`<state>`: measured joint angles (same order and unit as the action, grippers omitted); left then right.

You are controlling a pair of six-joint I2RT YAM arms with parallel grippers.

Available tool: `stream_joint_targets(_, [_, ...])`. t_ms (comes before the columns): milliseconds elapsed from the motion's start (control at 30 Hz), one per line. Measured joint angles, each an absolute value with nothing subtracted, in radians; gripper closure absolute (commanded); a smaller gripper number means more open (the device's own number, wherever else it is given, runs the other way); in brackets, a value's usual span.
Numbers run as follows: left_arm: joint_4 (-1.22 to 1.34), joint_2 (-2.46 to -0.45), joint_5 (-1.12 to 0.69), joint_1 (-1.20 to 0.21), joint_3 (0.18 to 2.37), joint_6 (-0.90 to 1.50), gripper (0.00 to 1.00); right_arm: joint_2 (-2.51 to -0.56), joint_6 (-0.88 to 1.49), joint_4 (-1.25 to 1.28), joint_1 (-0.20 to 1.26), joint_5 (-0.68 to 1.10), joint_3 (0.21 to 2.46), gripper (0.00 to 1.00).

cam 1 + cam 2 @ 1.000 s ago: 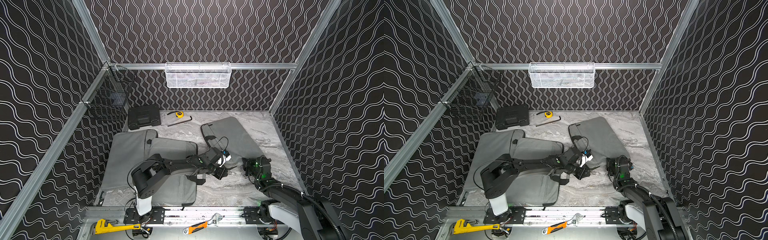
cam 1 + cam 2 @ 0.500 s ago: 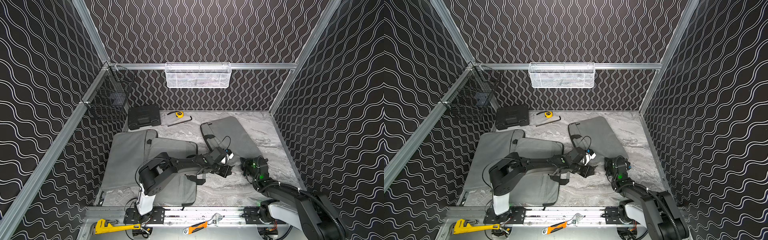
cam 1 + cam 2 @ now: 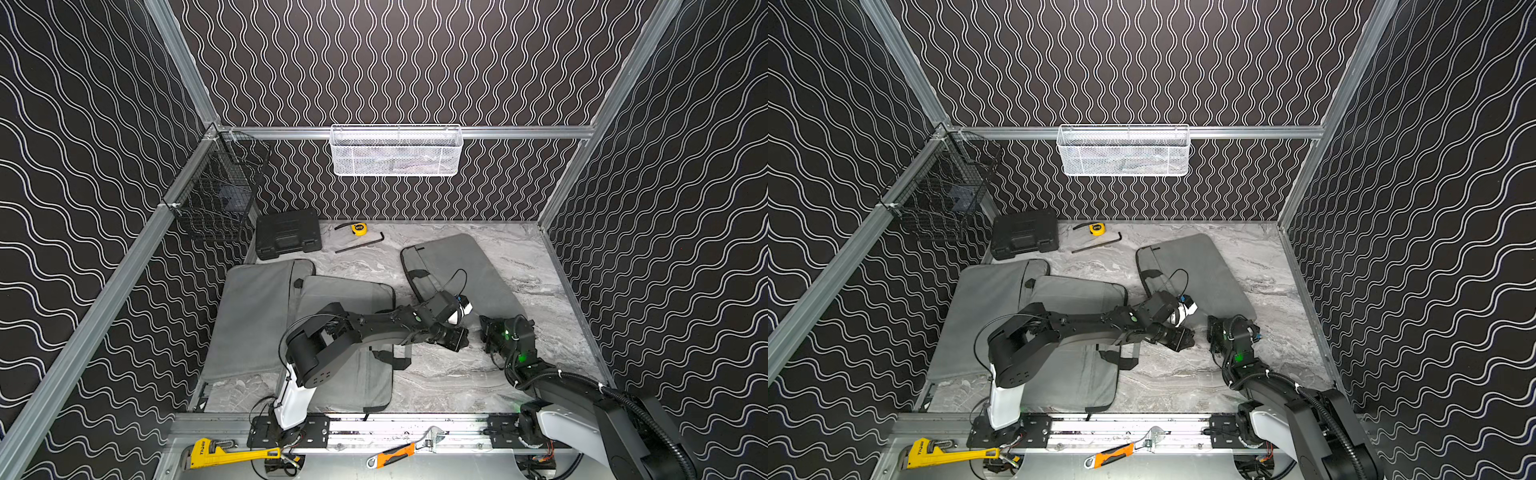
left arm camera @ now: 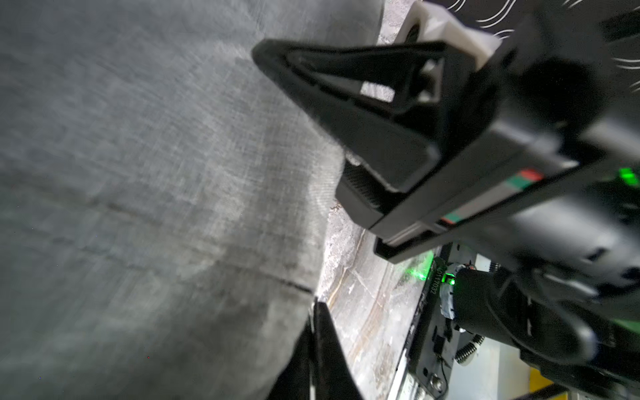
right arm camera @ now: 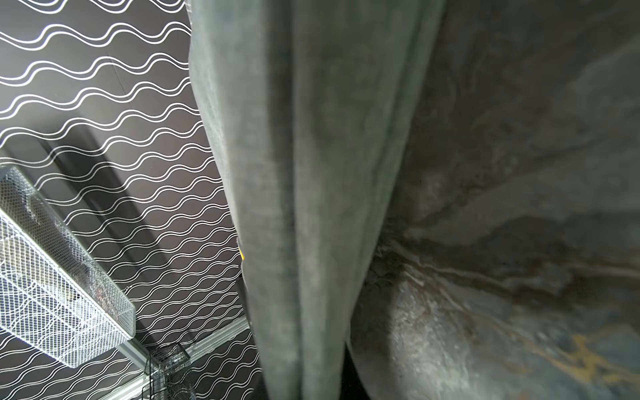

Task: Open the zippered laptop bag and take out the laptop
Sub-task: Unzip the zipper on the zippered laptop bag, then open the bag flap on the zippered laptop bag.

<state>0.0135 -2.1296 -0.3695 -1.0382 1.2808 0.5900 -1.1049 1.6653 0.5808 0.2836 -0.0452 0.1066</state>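
Grey fabric laptop bag [image 3: 469,270], lying skewed right of centre, black strap at edge.

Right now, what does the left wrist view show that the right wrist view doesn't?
Only the left wrist view: the right tool at the edge of the laptop bag. Only the right wrist view: the white mesh basket and the black wire basket on the walls. Both: grey bag fabric close up and the marble tabletop.

Top views bright and sharp; wrist views dim, laptop bag [image 4: 156,173] fabric blurred.
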Motion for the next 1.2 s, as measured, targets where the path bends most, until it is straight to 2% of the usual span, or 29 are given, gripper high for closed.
stream_joint_targets(67, [0.016, -2.082, -0.367, -1.036, 1.28, 0.571, 0.58, -1.095, 1.675, 0.583, 0.286, -0.038, 0.089, 1.0])
stream_joint_targets(167, [0.061, -1.992, -0.37, -1.013, 1.235, 0.543, 0.53, -1.075, 1.687, 0.587, 0.286, -0.036, 0.065, 1.0])
stream_joint_targets(433, [0.117, -1.839, -0.395, -0.83, 1.046, 0.524, 0.54, -0.998, 1.694, 0.535, 0.284, -0.035, 0.049, 1.0])
stream_joint_targets(567, [0.169, -1.844, -0.414, -0.712, 0.946, 0.6, 0.55, -0.958, 1.699, 0.506, 0.284, -0.028, 0.043, 1.0])
stream_joint_targets(700, [0.238, -1.893, -0.442, -0.651, 0.911, 0.701, 0.55, -0.944, 1.733, 0.507, 0.284, -0.021, 0.017, 1.0])
stream_joint_targets(1033, [0.357, -1.987, -0.443, -0.612, 0.948, 0.844, 0.53, -0.916, 1.787, 0.521, 0.284, -0.005, 0.005, 1.0])
stream_joint_targets(1200, [0.419, -2.025, -0.43, -0.611, 0.947, 0.891, 0.56, -0.876, 1.787, 0.472, 0.282, 0.001, 0.006, 1.0])
